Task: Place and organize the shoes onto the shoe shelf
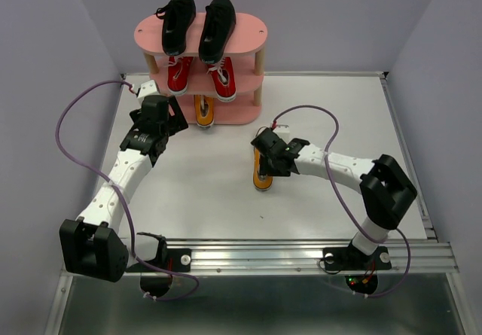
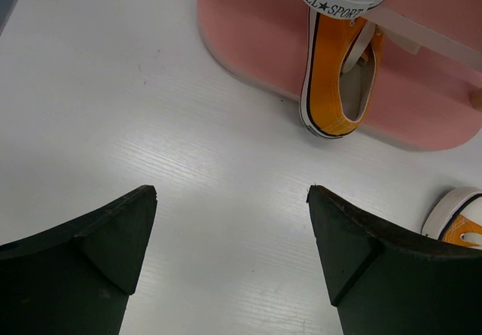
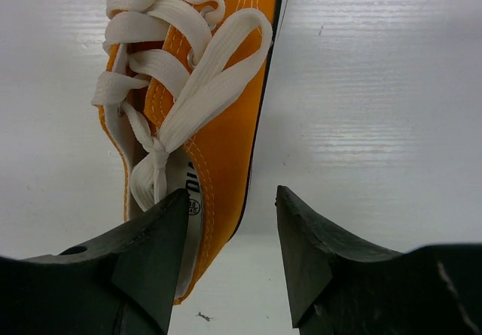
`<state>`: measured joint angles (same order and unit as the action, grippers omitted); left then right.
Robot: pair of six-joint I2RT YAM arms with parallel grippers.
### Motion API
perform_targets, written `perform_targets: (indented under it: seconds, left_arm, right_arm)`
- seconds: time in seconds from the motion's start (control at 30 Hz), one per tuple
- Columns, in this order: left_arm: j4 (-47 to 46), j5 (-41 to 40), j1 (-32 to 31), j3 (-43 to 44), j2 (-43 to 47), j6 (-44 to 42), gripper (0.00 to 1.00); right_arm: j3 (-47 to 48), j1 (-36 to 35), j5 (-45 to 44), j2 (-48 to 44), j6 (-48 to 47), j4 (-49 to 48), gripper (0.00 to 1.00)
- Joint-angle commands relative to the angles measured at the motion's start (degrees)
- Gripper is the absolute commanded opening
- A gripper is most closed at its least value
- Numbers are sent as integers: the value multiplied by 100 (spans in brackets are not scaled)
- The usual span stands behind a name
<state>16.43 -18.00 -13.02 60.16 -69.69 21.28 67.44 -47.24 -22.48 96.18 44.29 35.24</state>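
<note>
While left end effector (image 2: 232,190) gapes by shelf (image 2: 248,41), right one (image 3: 233,190) half-spread astride orange shoe (image 3: 224,128).

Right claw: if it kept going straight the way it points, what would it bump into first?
Probably the loose orange shoe: its side wall sits between the open fingers of the right claw, so that wall comes first, then the table. Depth is unclear.

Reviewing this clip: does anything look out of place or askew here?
One orange sneaker lies on the table, apart from the pink shelf, under the right hand. The other orange sneaker on the bottom tier pokes past the front edge. Nothing looks spilled or damaged.
</note>
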Motion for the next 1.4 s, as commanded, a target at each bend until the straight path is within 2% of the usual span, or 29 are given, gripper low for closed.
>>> perform_targets:
  seconds: [0.0,0.1,0.23,0.33,0.37,0.4,0.7,0.83,0.97,1.1,1.37]
  left_arm:
    - [-157,-37,27,286,8,-80,93]
    - [-157,-37,27,277,8,-89,93]
    - [-148,-54,27,277,8,-106,93]
    - [-157,-72,27,268,8,-106,93]
    - [-157,-72,27,277,-1,-106,93]
    - [-157,-72,36,277,-1,-115,93]
    - [-175,-133,36,338,35,-80,93]
    - [-122,-186,27,382,8,-115,93]
    - [-131,-178,27,339,43,-124,93]
    - [-78,-230,27,339,78,-150,93]
    - [-61,-336,45,303,201,-238,93]
  right_arm:
    - [-11,22,94,216,-96,-360,56]
    - [-20,22,156,375,-96,-422,55]
    - [-134,22,314,507,-96,-588,47]
    - [-161,22,349,498,-157,-641,17]
    - [-152,22,350,463,-184,-650,3]
    - [-117,22,332,419,-271,-659,1]
    - [550,-83,-81,-134,-1028,-299,1]
    - [972,-83,-230,-74,-1151,-193,1]
    - [1297,-83,-257,294,-1142,-202,1]
    - [2007,-83,-502,699,-1063,-193,1]
    - [3160,260,-626,1701,-1089,-202,1]
